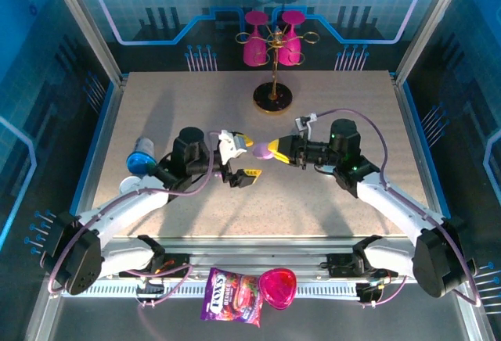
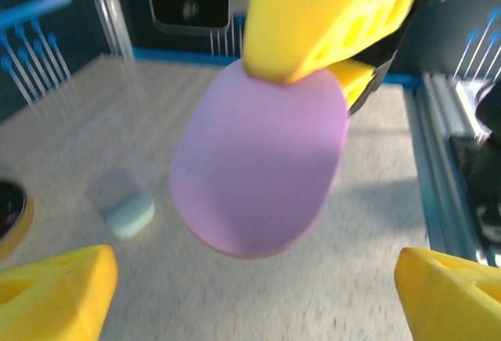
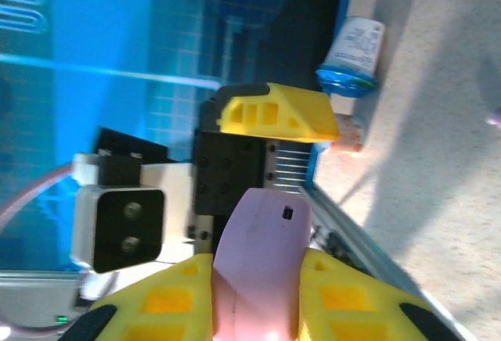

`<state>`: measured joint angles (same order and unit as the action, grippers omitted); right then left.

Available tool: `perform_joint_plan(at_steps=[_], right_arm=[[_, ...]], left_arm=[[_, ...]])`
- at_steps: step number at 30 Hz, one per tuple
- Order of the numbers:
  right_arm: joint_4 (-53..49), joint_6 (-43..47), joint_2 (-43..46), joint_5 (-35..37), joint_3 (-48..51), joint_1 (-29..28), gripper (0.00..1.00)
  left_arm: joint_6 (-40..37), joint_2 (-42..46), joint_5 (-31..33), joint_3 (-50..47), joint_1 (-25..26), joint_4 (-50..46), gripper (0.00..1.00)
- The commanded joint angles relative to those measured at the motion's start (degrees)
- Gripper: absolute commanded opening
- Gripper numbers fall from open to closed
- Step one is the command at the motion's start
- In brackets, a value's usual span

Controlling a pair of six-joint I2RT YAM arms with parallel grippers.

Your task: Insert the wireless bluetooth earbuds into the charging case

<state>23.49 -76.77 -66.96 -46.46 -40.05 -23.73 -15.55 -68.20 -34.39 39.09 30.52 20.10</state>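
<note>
The lilac case (image 1: 268, 151) hangs above the table (image 1: 196, 98), midway between the two arms; in the top view its long axis runs left to right; its rounded free end points at the left gripper (image 1: 244, 159), and its other end sits inside the right gripper (image 1: 279, 152); the right jaws are clamped on the case's broad faces, one finger on each side, with the edge showing between them in the right wrist view; the left jaws stand wide apart and hold nothing; the free end lies just ahead of them, in line with their gap, and seems to touch neither finger; a small pale blue-green object lies on the table below and beside the case, apart from both grippers; its heading is too blurred to tell.
</note>
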Motion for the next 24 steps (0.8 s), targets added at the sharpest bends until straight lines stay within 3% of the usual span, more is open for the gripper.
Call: perform_joint_plan(at_steps=[1, 5, 8, 18, 24], right_arm=[[20.3, -13.0, 0.0, -3.4, 2.5, 0.9, 0.2], [38.1, -24.8, -3.2, -2.7, 4.0, 0.7, 0.19], [43.2, -28.2, -4.7, -1.9, 4.4, 0.4, 0.19], [45.6, -30.1, -6.0, -0.2, 5.1, -0.4, 0.18], [45.4, -30.1, -6.8, -0.2, 5.3, -1.0, 0.17]], left_arm=[[12.2, -1.5, -5.7, -3.6, -0.5, 27.5, 0.94], [20.8, -6.0, -7.0, -5.1, -0.5, 43.4, 0.92], [24.5, -8.8, -8.3, -4.6, -0.6, 50.2, 0.85], [24.8, -9.8, -8.8, -3.8, -0.6, 52.6, 0.62], [25.6, -10.4, -9.7, -3.0, -0.6, 52.7, 0.56]])
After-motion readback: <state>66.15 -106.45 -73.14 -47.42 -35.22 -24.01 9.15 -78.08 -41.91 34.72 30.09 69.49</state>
